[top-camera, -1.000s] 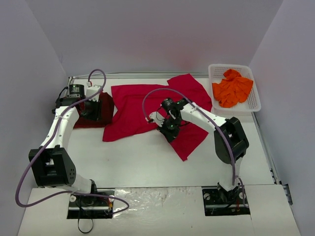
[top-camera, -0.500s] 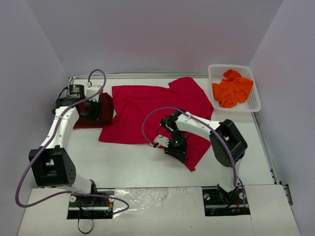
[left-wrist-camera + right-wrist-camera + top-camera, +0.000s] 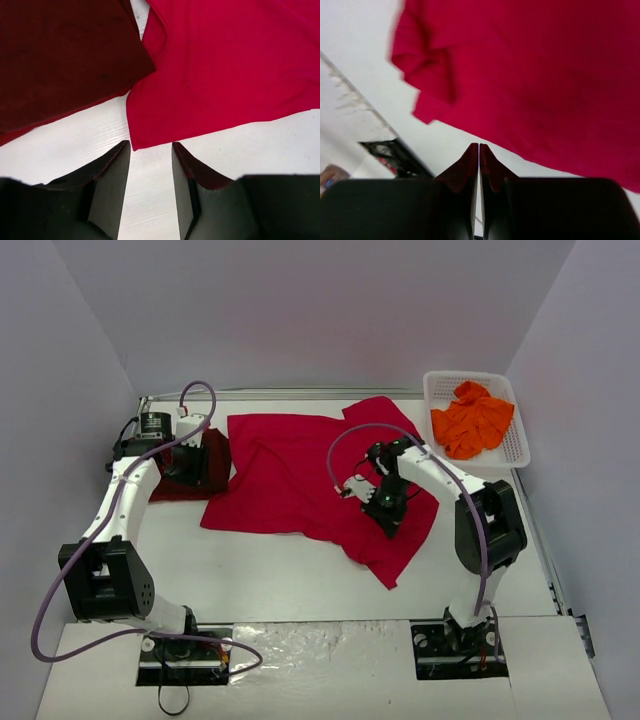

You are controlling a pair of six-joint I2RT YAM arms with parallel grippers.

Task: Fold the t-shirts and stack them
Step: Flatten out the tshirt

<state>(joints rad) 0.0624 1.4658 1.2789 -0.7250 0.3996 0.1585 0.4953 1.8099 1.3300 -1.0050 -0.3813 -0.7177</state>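
The bright red t-shirt [image 3: 290, 475] lies spread across the middle of the table, its near right corner bunched toward the front. My right gripper [image 3: 388, 515] hangs over its right part, shut with nothing in it [image 3: 479, 146]; the red cloth [image 3: 545, 65] fills the view beyond the fingertips. The dark maroon t-shirt [image 3: 213, 454] lies folded at the left. My left gripper [image 3: 188, 472] sits over it, open and empty [image 3: 150, 145], above bare table between the maroon cloth [image 3: 65, 55] and the red shirt's corner [image 3: 225, 65]. The orange t-shirt [image 3: 472, 425] is crumpled in the basket.
The white lattice basket [image 3: 468, 374] stands at the back right against the wall. Grey walls close in the table on the left, back and right. Both arm bases are bolted at the near edge.
My right gripper has swung from the shirt's near edge back and to the right. The red t-shirt's near edge now lies spread farther forward. The left arm has stayed put.
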